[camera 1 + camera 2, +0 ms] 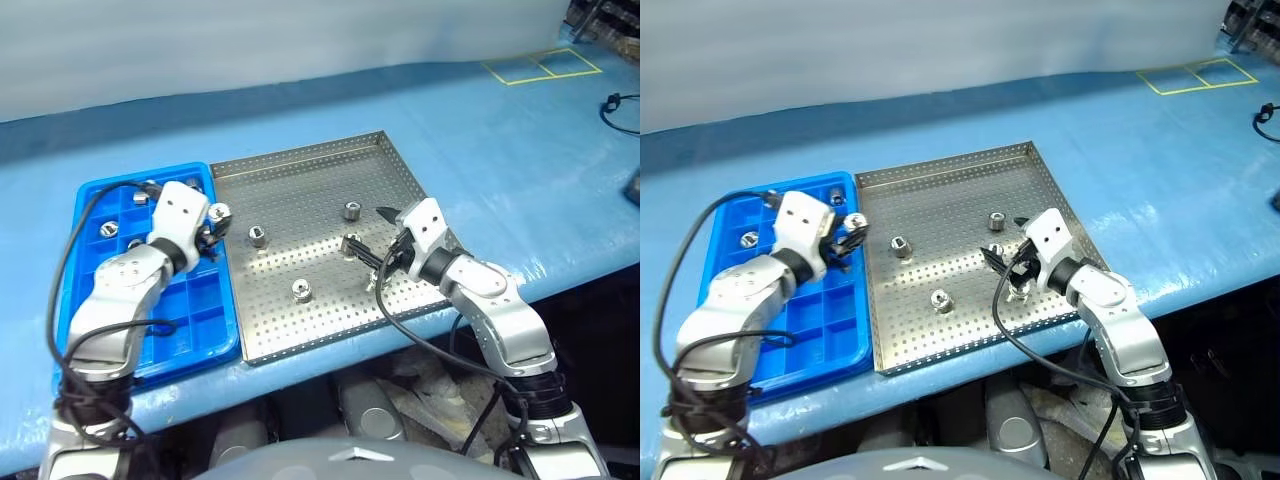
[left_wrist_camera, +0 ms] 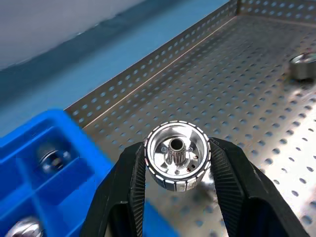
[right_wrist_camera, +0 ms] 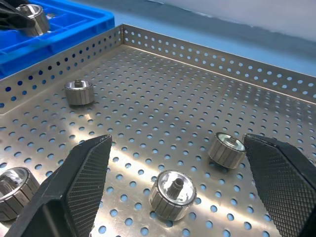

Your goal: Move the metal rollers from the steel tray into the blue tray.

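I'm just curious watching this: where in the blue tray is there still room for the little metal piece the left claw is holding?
The blue tray's near rows, toward the table edge, look bare. Its far cells are crowded: rollers already sit there. The left gripper holds its roller at the border with the steel tray. That tray's far end is bare; rollers cluster by the right gripper.

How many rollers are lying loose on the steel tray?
5 rollers: one near the blue tray, one toward the back, one between the open right gripper's fingers, one by the near edge. Another sits under that gripper.
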Motion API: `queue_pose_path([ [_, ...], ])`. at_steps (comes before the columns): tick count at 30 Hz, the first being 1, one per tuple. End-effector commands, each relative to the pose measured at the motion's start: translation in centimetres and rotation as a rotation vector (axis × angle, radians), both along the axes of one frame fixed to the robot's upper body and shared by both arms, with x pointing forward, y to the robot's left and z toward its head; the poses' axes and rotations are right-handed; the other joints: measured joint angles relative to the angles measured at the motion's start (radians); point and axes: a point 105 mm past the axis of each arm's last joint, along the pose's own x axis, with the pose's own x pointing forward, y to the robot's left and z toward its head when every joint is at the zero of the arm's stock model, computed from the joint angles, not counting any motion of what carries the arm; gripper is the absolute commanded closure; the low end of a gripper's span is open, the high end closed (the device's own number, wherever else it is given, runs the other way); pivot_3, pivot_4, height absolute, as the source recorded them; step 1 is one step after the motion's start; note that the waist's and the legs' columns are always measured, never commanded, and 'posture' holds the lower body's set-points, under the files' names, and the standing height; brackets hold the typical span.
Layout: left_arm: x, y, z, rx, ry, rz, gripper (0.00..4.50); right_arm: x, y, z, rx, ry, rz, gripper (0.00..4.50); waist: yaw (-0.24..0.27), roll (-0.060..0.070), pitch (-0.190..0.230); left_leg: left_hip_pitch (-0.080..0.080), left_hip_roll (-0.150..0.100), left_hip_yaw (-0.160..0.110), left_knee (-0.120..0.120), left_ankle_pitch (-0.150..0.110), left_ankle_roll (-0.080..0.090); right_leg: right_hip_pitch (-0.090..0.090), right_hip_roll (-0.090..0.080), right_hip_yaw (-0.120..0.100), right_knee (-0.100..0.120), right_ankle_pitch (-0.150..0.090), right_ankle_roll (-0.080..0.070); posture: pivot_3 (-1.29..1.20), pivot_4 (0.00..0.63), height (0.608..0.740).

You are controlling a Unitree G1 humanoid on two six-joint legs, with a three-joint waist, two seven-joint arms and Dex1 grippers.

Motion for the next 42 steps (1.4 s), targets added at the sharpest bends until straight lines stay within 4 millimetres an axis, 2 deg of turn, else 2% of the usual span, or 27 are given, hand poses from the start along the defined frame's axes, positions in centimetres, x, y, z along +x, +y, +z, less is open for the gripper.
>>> queue_pose_path([
  [1, -1.7, 2.0, 2.0, 0.066, -0.042, 0.088, 2.86, -1.0, 1.6, 2.3, 0.069, -0.049, 0.130, 0.00, 0.009, 0.000, 0.000, 0.000, 0.000, 0.000, 0.000, 0.000, 0.000, 0.000, 0.000, 0.000, 0.000, 0.000, 0.000, -0.21, 0.150, 0.740],
  [6, -3.7, 4.9, 1.7, 0.103, -0.010, 0.234, 2.86, -2.0, 2.7, 3.5, 0.089, -0.064, 0.237, 0.00, 0.053, 0.000, 0.000, 0.000, 0.000, -0.001, 0.000, 0.000, 0.000, 0.000, -0.002, -0.002, 0.000, 0.000, -0.001, -0.13, 0.150, 0.740],
  [12, -5.3, 6.5, 0.0, 0.087, 0.047, 0.332, 2.86, -1.7, 2.8, 3.4, 0.081, -0.063, 0.239, 0.00, 0.109, -0.001, 0.000, 0.000, 0.000, -0.002, 0.000, 0.000, -0.002, 0.000, -0.005, -0.005, 0.000, -0.001, -0.003, -0.11, 0.150, 0.740],
  [16, -5.0, 6.8, -1.3, 0.046, 0.065, 0.357, 2.86, -1.5, 3.0, 3.2, 0.076, -0.059, 0.239, 0.00, 0.147, -0.002, 0.000, 0.000, 0.000, -0.002, 0.000, 0.000, -0.002, 0.000, -0.007, -0.007, 0.000, -0.002, -0.004, -0.09, 0.150, 0.740],
  [20, -4.2, 6.8, -1.5, 0.030, 0.048, 0.362, 2.86, -1.5, 3.1, 3.1, 0.072, -0.059, 0.235, 0.00, 0.168, -0.003, -0.001, 0.000, 0.000, -0.002, 0.000, 0.001, -0.003, 0.000, -0.008, -0.009, 0.000, -0.004, -0.009, -0.11, 0.150, 0.740],
  [31, -2.9, 6.6, -2.3, 0.009, 0.070, 0.334, 2.86, -1.6, 2.5, 3.2, 0.072, -0.069, 0.192, 0.00, 0.159, -0.004, -0.001, 0.000, 0.000, -0.003, 0.000, 0.001, -0.003, 0.001, -0.009, -0.011, 0.000, -0.005, -0.010, -0.15, 0.150, 0.740],
  [33, -2.9, 6.8, -2.2, 0.012, 0.064, 0.346, 2.09, -1.6, 2.4, 3.2, 0.071, -0.072, 0.185, 0.00, 0.159, -0.004, -0.001, 0.000, 0.000, -0.003, 0.000, 0.001, -0.003, 0.001, -0.009, -0.011, 0.000, -0.005, -0.010, -0.15, 0.150, 0.740],
  [36, -2.8, 7.3, -1.8, 0.011, 0.043, 0.367, 1.17, -1.5, 2.3, 3.2, 0.070, -0.071, 0.179, 0.00, 0.159, -0.004, -0.001, 0.000, 0.000, -0.003, 0.000, 0.001, -0.003, 0.001, -0.009, -0.011, 0.000, -0.005, -0.010, -0.15, 0.150, 0.740],
  [38, -2.4, 7.0, -0.7, -0.032, -0.017, 0.372, 0.49, -1.5, 2.3, 3.2, 0.069, -0.071, 0.178, 0.00, 0.159, -0.004, -0.001, 0.000, 0.000, -0.003, 0.000, 0.001, -0.003, 0.001, -0.009, -0.012, 0.000, -0.005, -0.010, -0.15, 0.150, 0.740],
  [39, -2.2, 6.6, 0.0, -0.068, -0.050, 0.351, 0.49, -1.5, 2.3, 3.2, 0.069, -0.072, 0.177, 0.00, 0.161, -0.004, -0.001, 0.000, 0.000, -0.003, 0.000, 0.001, -0.003, 0.001, -0.009, -0.012, 0.000, -0.005, -0.010, -0.15, 0.150, 0.740],
  [42, -1.6, 3.5, 2.3, -0.212, -0.145, 0.193, 0.49, -1.4, 2.3, 3.3, 0.070, -0.077, 0.173, 0.00, 0.162, -0.005, -0.002, 0.000, 0.000, -0.004, 0.000, 0.001, -0.003, 0.002, -0.010, -0.013, 0.000, -0.005, -0.010, -0.15, 0.150, 0.740],
])
